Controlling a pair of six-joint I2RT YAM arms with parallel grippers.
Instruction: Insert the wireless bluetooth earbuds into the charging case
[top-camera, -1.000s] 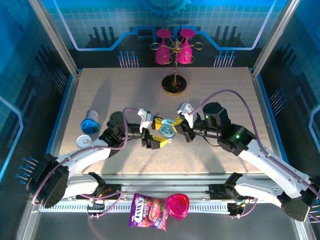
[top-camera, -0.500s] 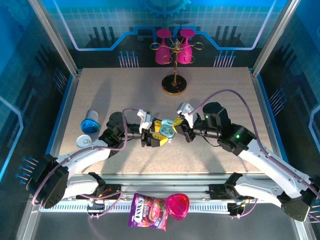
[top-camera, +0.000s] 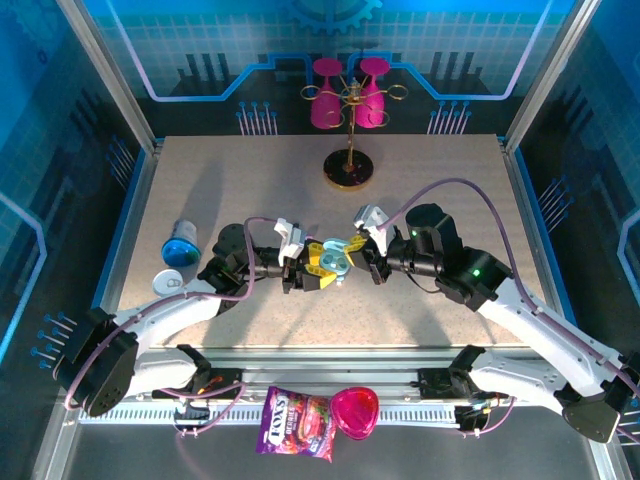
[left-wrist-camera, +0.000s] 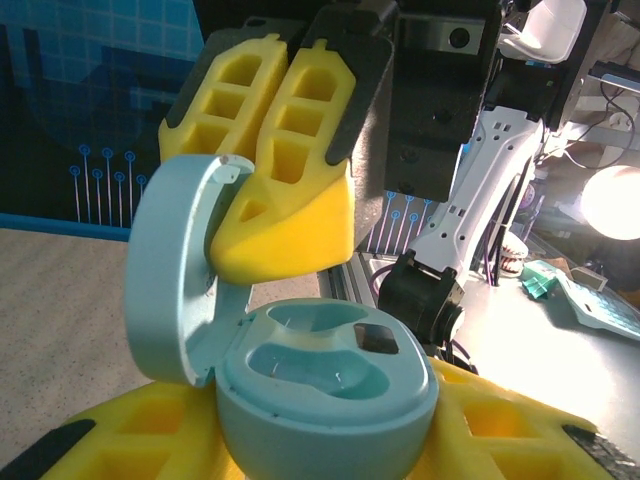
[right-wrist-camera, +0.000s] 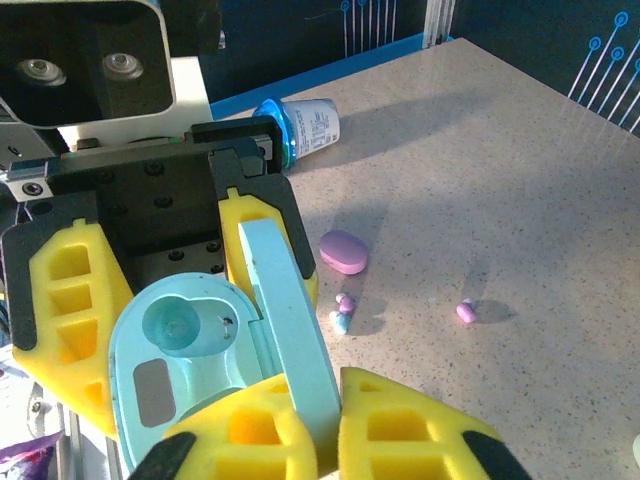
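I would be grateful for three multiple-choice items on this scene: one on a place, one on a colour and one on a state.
1. Where do the loose earbuds lie?
A. Inside the open case
B. On the table, near the lilac case
C. Inside a drawer

2. What colour is the open charging case?
A. Black
B. Pink
C. Pale blue

3. How does its lid stand?
A. Swung open on its hinge
B. Snapped shut
C. Taken off and lying flat on the table

Answers:
1 B: the right wrist view shows them on the tabletop by the lilac case.
2 C: body and lid are both pale blue.
3 A: the lid stands up from the body, joined along one edge.
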